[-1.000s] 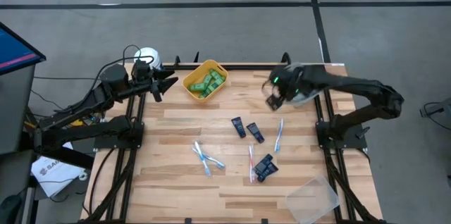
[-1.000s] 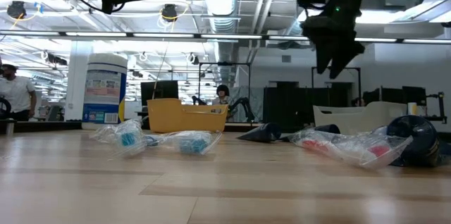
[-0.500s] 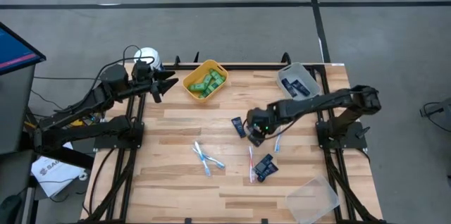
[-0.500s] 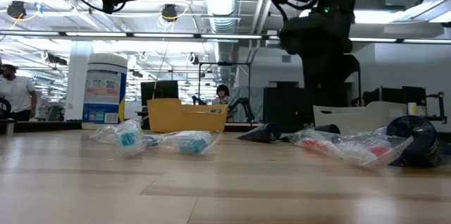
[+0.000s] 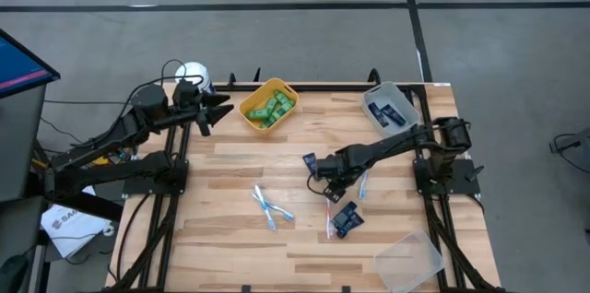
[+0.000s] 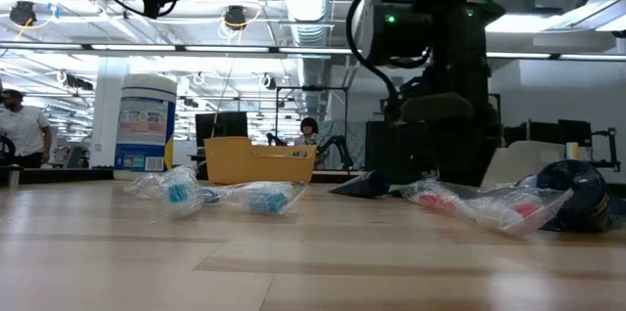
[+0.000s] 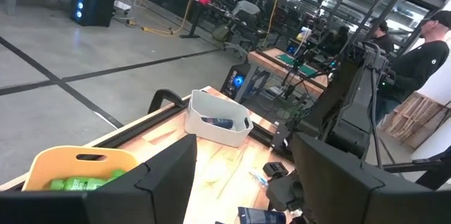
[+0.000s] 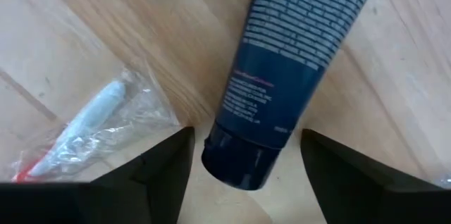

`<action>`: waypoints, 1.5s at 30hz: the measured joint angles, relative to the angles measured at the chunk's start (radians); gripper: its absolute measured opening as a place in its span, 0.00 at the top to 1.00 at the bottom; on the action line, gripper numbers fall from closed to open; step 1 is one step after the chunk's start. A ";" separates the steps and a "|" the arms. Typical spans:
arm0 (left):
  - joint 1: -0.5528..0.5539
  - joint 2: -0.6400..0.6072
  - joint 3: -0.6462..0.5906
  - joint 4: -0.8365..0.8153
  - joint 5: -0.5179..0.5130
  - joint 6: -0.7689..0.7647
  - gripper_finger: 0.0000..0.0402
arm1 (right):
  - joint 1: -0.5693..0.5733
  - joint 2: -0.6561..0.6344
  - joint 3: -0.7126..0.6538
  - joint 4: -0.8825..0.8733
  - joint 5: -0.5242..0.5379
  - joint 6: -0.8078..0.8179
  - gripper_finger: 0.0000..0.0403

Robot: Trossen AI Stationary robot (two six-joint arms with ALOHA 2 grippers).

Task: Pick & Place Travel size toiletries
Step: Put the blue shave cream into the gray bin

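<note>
Wooden table (image 5: 221, 238), right gripper (image 5: 329, 176) low at mid-table with fingers spread either side of a navy tube (image 8: 296, 62), presumably lined up for a grab (a bagged toothbrush (image 8: 84, 122) lies just beside). Tube lies flat, cap end between the fingers, long axis running away from the wrist. Left gripper (image 5: 214, 109) waits open by the yellow bin (image 5: 249, 107).

You are getting no readable text anywhere. Navy tube (image 8: 296, 62) under right wrist camera is carrying white and pink print lines, too blurred to read. Canister (image 6: 145, 123) at bench's far edge is showing colourful label, words illegible. Nothing else is bearing lettering you can make out.
</note>
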 joint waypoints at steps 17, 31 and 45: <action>0.000 0.000 0.000 0.000 -0.002 0.001 0.42 | -0.022 -0.035 -0.006 -0.006 -0.014 -0.102 0.72; 0.000 0.000 0.000 0.000 -0.003 0.001 0.42 | -0.432 -0.500 -0.004 -0.232 0.177 -0.231 0.72; 0.000 0.000 0.000 0.000 -0.003 -0.001 0.42 | -0.924 -0.374 -0.004 -0.275 0.213 -0.496 0.72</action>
